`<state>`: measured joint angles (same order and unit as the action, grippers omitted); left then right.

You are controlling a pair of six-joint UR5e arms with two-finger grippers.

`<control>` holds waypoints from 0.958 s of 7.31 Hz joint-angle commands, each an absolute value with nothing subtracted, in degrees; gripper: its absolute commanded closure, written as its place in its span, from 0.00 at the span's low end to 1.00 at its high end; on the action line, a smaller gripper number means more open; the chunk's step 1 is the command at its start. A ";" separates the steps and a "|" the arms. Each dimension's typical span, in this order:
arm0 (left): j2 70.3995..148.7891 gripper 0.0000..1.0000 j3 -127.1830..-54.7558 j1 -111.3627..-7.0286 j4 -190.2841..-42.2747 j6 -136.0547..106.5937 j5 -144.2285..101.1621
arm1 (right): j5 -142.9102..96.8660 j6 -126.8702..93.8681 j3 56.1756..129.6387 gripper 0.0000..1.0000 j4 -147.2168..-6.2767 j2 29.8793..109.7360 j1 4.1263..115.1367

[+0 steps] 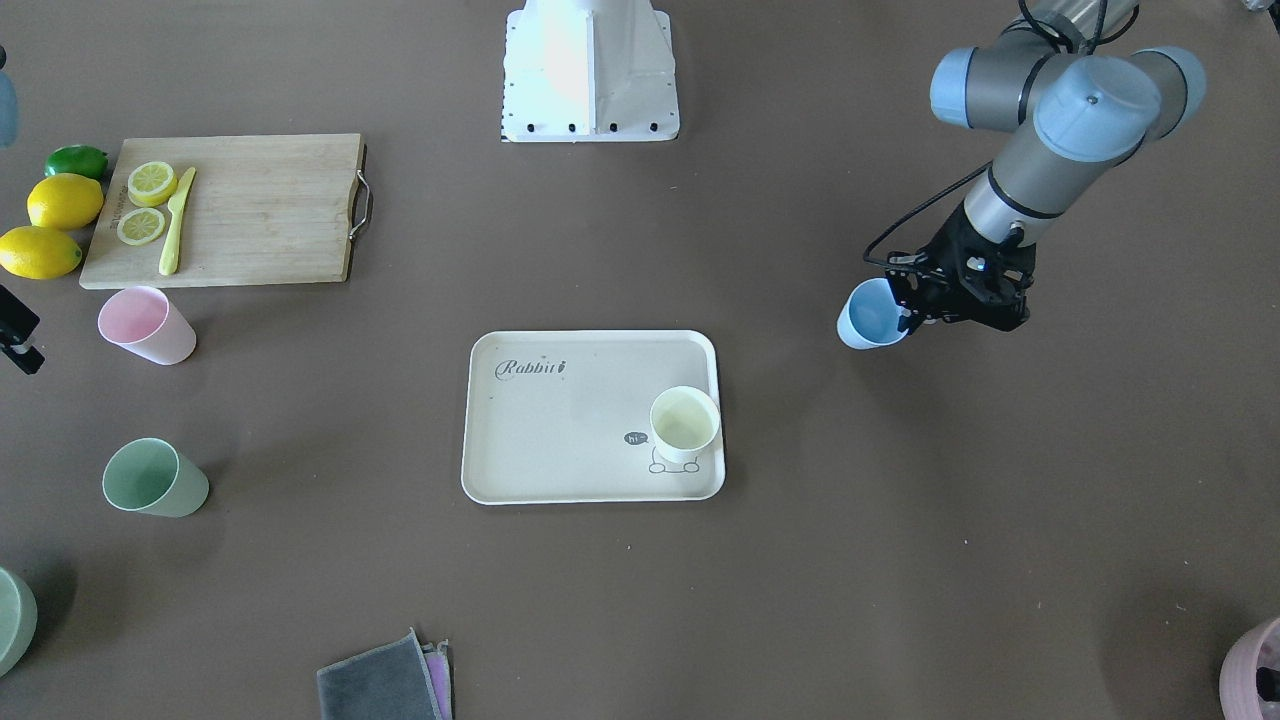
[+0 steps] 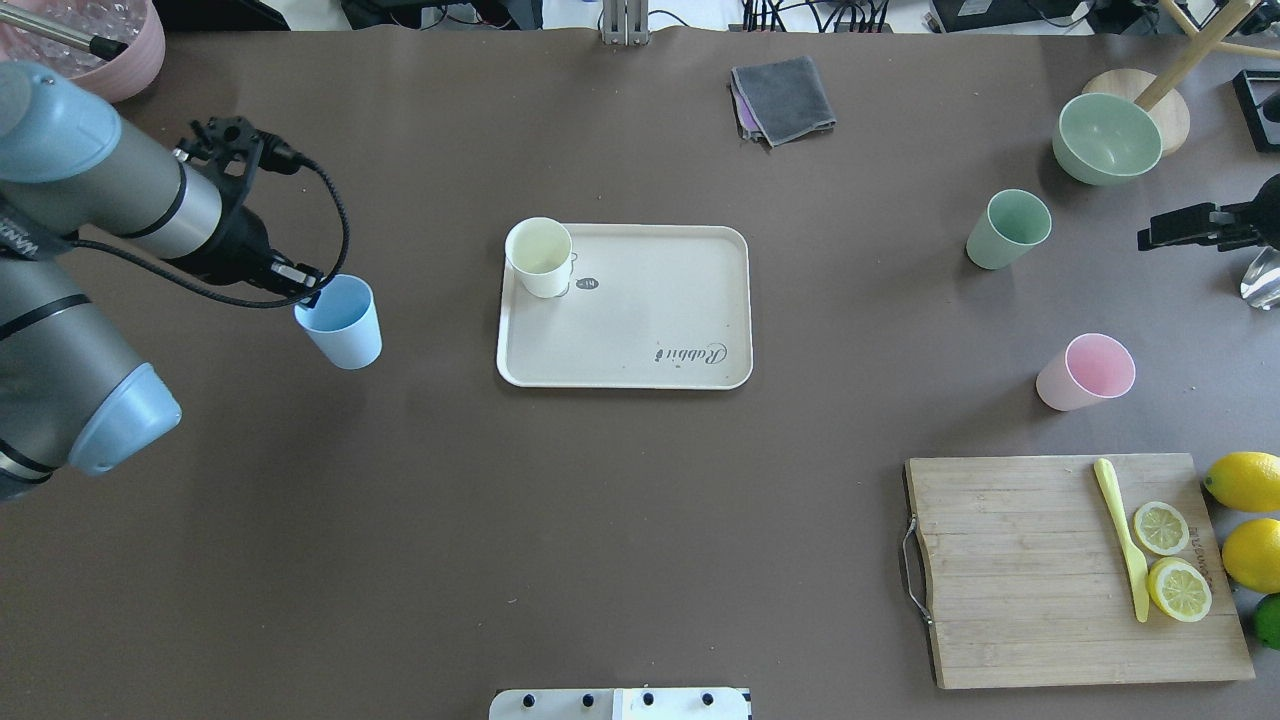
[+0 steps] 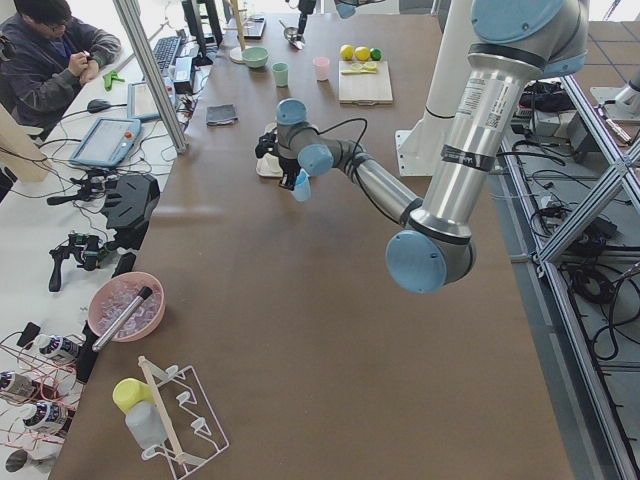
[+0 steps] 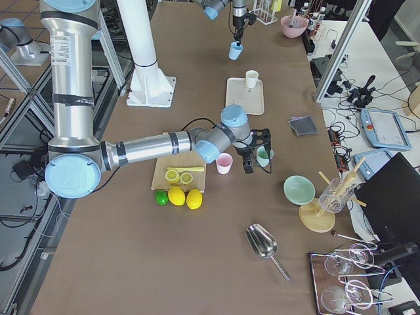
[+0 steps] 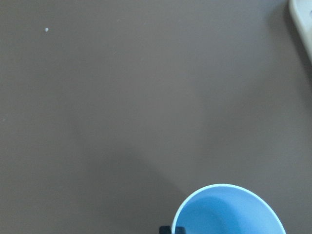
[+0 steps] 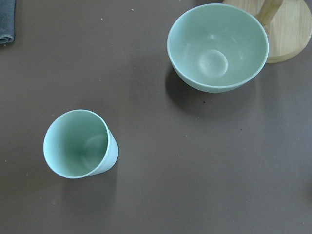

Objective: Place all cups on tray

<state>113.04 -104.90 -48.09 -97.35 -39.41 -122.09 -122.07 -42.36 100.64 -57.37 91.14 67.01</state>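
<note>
My left gripper [image 2: 312, 298] is shut on the rim of the light blue cup [image 2: 340, 322] and holds it above the table, left of the tray [image 2: 650, 330]. The wrist view shows two fingertips [image 5: 168, 229] at the blue cup's rim [image 5: 229, 212]. The cream-yellow cup [image 2: 540, 257] stands upright in the tray's far left corner. The sage green cup [image 2: 1008, 229] and the pink cup [image 2: 1086, 372] stand on the table at the right. My right gripper [image 2: 1148, 238] is open and empty, right of the green cup [image 6: 79, 144].
A green bowl [image 2: 1107, 138] sits beyond the green cup, by a wooden stand. A cutting board [image 2: 1030, 570] with lemon slices and a yellow knife lies near right, with lemons beside it. A grey cloth [image 2: 783, 98] lies at the far middle. A mauve pot [image 2: 110, 50] is far left.
</note>
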 commanded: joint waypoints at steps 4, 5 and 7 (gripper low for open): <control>128.06 1.00 -92.94 -37.71 -101.53 -58.34 -110.67 | -121.82 -42.36 100.55 0.00 -57.39 90.88 66.89; 127.97 1.00 -88.90 -37.62 -109.52 -60.97 -109.26 | -121.82 -42.36 100.55 0.00 -57.39 90.88 66.80; 127.97 1.00 -88.24 -37.53 -111.36 -61.44 -109.25 | -121.90 -42.36 100.55 0.00 -57.57 90.62 66.80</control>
<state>127.91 -89.08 -37.63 -109.39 -60.86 -109.54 -121.83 -42.36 100.55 -57.47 90.75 66.82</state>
